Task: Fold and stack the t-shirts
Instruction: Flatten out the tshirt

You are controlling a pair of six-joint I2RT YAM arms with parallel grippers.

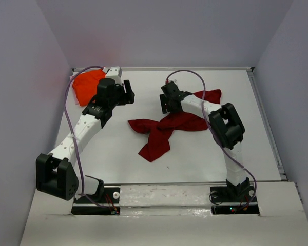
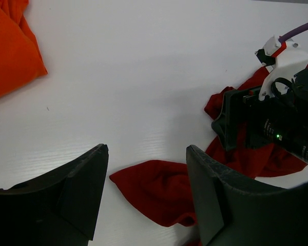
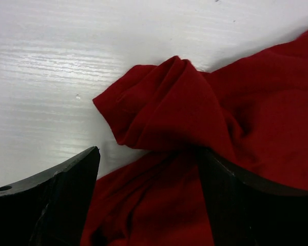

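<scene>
The right gripper (image 3: 149,154) is being held spread over a soft, creased fold of the crimson t-shirt (image 3: 195,113), crumpled centrally. The left gripper (image 2: 147,154) is being held spread, empty; the orange t-shirt (image 1: 87,84) is lying folded in the far left corner of the table (image 1: 118,164).

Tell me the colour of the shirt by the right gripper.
Plain dark red shirt, clearest in right wrist view.

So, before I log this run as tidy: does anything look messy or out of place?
Yes. The red shirt lies twisted and bunched in the middle, one end gathered into a lump, not spread flat. The orange shirt sits apart in the far left corner. Nothing looks torn or spilled.
</scene>
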